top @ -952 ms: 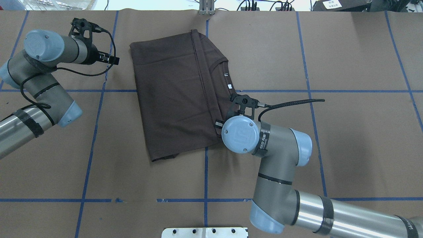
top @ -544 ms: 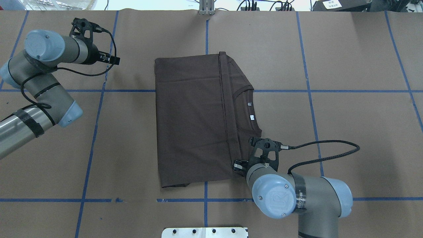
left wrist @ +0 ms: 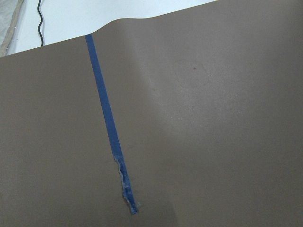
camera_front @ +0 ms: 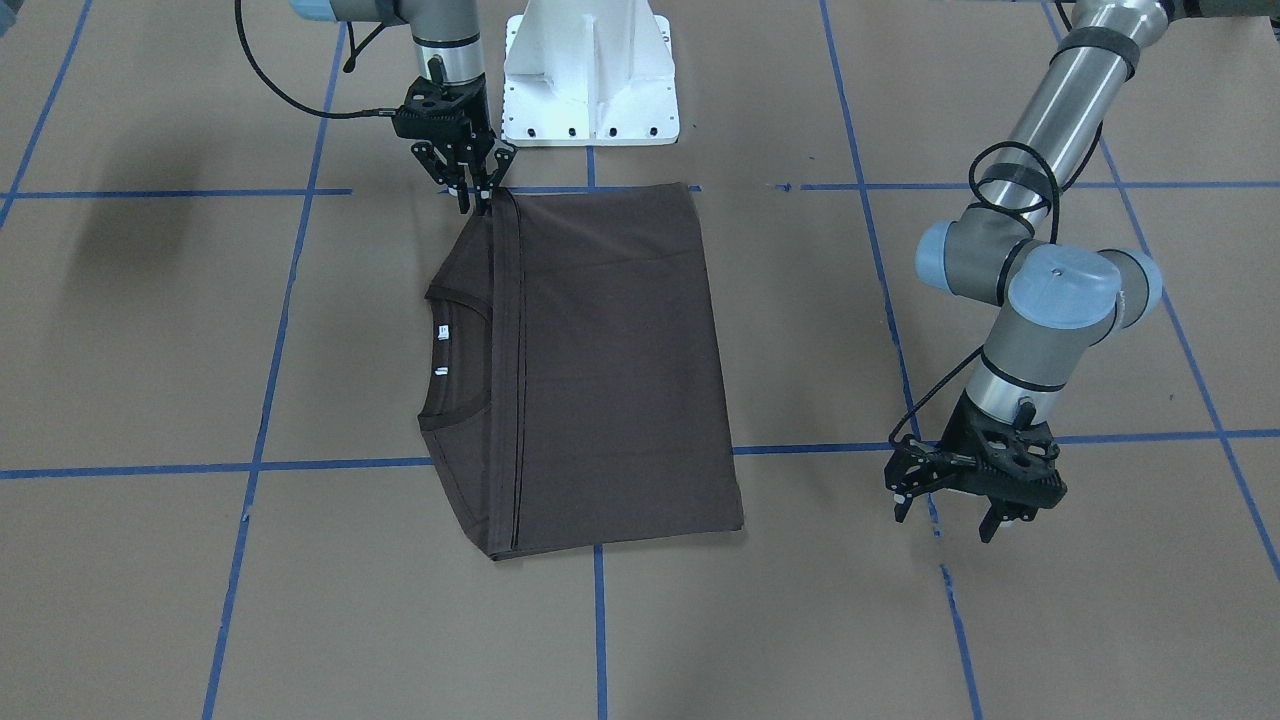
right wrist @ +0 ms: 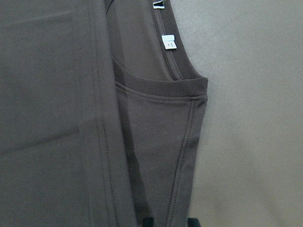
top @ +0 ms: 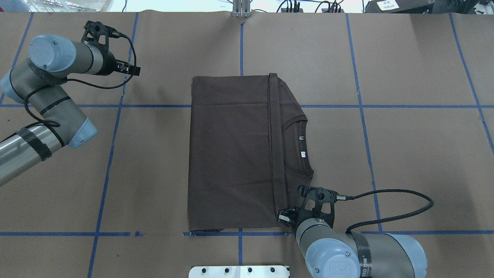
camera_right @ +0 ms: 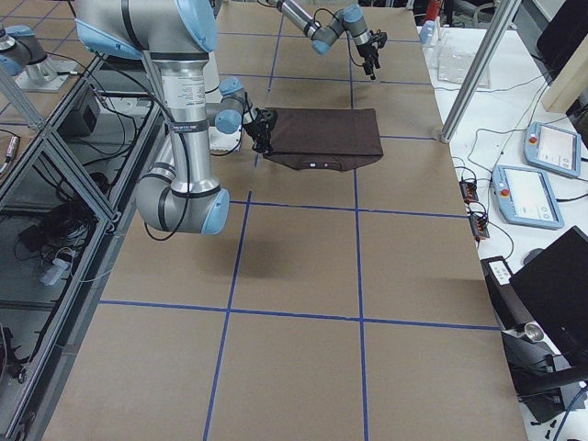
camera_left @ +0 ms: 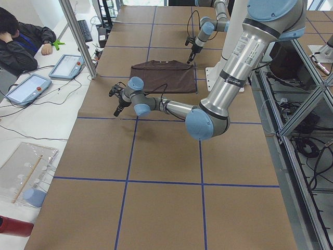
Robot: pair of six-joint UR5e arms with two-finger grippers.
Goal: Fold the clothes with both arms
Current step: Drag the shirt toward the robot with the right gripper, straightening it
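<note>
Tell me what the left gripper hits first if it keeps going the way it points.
Most likely the table paper beside the blue tape; the left gripper points down, well clear of the shirt.

The T-shirt (top: 229, 154) was plain dark brown, with small white tags (top: 303, 155). The table (top: 417, 162) was brown, crossed by blue tape lines (top: 386, 106).

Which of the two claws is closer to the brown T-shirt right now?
The right. The right gripper is letting go of the corner of the T-shirt nearest the robot base; the left gripper hangs over bare table, well off the opposite side.
</note>
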